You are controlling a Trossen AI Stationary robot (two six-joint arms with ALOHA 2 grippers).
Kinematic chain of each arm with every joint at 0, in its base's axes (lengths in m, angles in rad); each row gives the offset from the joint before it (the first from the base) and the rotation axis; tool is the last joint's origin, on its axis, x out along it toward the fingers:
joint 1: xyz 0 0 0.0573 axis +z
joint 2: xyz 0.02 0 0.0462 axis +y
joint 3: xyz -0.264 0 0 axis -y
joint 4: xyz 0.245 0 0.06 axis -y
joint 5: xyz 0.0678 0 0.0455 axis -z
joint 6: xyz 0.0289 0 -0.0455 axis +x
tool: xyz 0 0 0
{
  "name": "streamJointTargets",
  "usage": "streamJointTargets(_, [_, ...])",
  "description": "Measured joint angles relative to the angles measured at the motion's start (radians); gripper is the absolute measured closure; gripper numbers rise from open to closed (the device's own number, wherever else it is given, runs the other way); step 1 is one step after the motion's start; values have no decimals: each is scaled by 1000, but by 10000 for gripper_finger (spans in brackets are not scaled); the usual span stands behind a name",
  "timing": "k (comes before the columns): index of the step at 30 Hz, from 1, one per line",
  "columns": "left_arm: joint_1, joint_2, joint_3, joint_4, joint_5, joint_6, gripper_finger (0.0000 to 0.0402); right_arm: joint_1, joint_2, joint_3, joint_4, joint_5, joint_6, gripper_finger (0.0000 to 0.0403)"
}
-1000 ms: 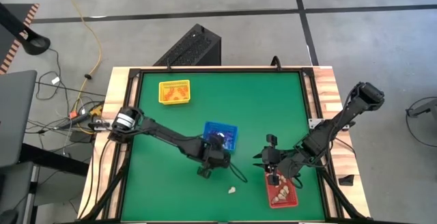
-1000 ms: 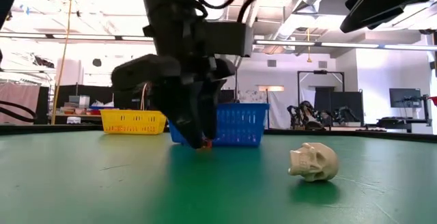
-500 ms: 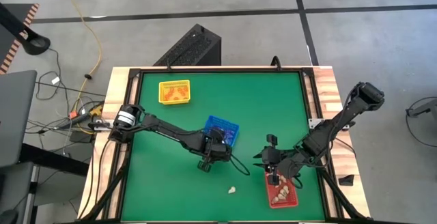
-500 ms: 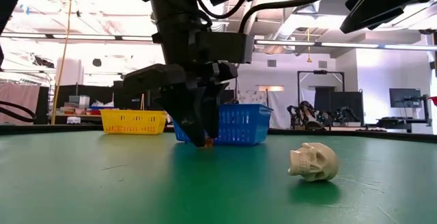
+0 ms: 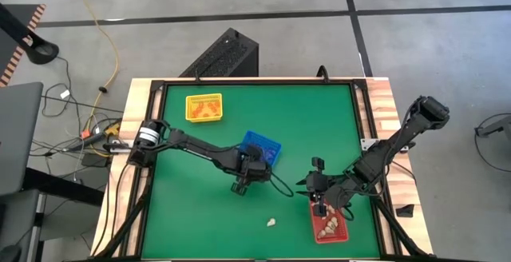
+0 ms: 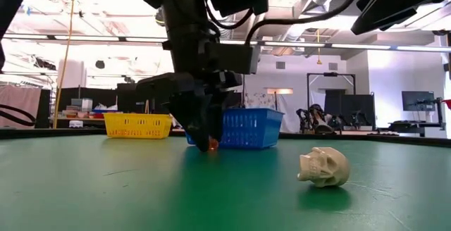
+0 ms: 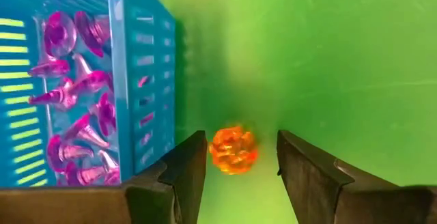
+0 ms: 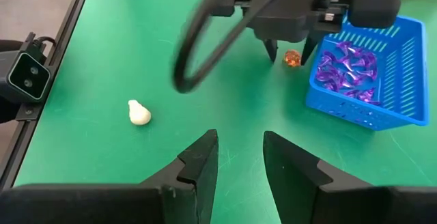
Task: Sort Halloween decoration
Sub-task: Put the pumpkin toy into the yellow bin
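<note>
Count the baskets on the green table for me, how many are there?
3: a yellow tray at the far left, a blue tray mid-table, and a red tray at the near right edge.

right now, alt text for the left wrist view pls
The left pincer stands open around a small orange trinket on the green table. Beside it is a blue tray holding purple trinkets.
</note>
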Motion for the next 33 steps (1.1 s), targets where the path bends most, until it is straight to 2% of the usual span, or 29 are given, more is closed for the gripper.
streamJointTargets(8, [37, -1, 0, -8, 92, -1, 235, 0, 0, 0, -1, 0, 0, 255])
streamJointTargets(25, [40, -2, -12, -13, 148, -9, 236, 0, 0, 0, 0, 0, 1, 255])
streamJointTargets(28, [40, -2, -12, -13, 155, -9, 248, 0, 0, 0, 0, 0, 2, 255])
streamJointTargets(33, [39, -2, -13, -13, 168, -12, 298, 0, 0, 0, 0, 0, 2, 255])
